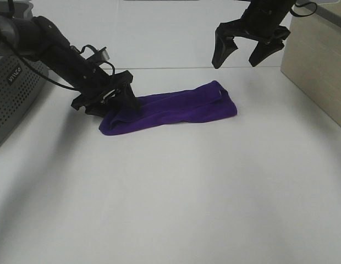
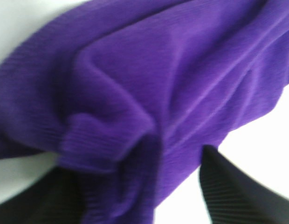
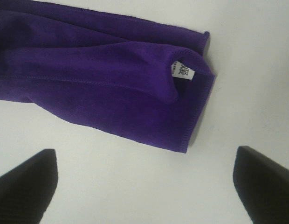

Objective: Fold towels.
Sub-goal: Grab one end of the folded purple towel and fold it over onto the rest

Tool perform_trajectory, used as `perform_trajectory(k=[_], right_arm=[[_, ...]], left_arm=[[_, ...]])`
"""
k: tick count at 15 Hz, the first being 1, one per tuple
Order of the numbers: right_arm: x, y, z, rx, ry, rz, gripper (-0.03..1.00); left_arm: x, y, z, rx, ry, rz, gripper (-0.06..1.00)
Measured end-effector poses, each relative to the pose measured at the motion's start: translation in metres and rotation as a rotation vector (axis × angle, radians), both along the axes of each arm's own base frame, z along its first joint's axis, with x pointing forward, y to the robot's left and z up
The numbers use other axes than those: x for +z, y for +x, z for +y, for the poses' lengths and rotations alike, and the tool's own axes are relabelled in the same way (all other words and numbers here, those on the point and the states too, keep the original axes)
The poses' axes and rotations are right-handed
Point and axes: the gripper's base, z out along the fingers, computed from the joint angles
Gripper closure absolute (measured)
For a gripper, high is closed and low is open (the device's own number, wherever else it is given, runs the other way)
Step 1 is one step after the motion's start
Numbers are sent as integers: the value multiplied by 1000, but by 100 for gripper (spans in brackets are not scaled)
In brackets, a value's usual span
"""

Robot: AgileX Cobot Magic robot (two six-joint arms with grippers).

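The deep purple towel [image 1: 170,110] lies folded into a long strip on the white table. My left gripper [image 1: 116,104] is down at the strip's left end, open, with bunched cloth [image 2: 135,93] between its two dark fingers [image 2: 237,191]; a white gap shows between the cloth and one finger. My right gripper [image 1: 242,52] is open and empty, held in the air above and behind the strip's right end. The right wrist view shows that end [image 3: 112,79] with the small white tag [image 3: 182,70] in a fold, and both fingertips [image 3: 28,182] apart from the cloth.
A grey perforated basket [image 1: 14,88] stands at the left edge, behind the left arm. A beige box [image 1: 319,60] stands at the right edge. The white table [image 1: 176,198] stretches in front of the towel.
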Motion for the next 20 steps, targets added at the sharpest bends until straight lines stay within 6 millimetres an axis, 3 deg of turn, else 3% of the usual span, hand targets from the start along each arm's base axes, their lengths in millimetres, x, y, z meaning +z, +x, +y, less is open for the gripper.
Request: perform_trajectory(k=[1, 3, 6, 8, 10, 12, 15, 17, 20], right_arm=[[0, 0, 0, 0, 0, 0, -2], [0, 0, 0, 0, 0, 0, -2], [1, 0, 0, 0, 0, -3, -2], [9, -2, 0, 0, 3, -19, -2], [27, -6, -1, -20, 15, -44, -2], [52, -14, -3, -34, 30, -90, -2], [85, -25, -5, -49, 51, -150, -2], [107, -35, -7, -55, 66, -191, -2], [124, -42, -8, -59, 78, -224, -2]], left_arm=[[-4, -1, 1, -8, 20, 5, 62], [-5, -1, 6, -33, 66, -4, 90], [20, -3, 21, -202, 284, -24, 90], [54, 1, 34, -256, 429, -77, 90], [100, 6, 34, -244, 441, -176, 90], [126, 9, 22, -232, 380, -252, 90], [123, 5, -6, -278, 332, -254, 90], [105, -1, -34, -338, 323, -229, 90], [77, -3, -74, -338, 293, -252, 90]])
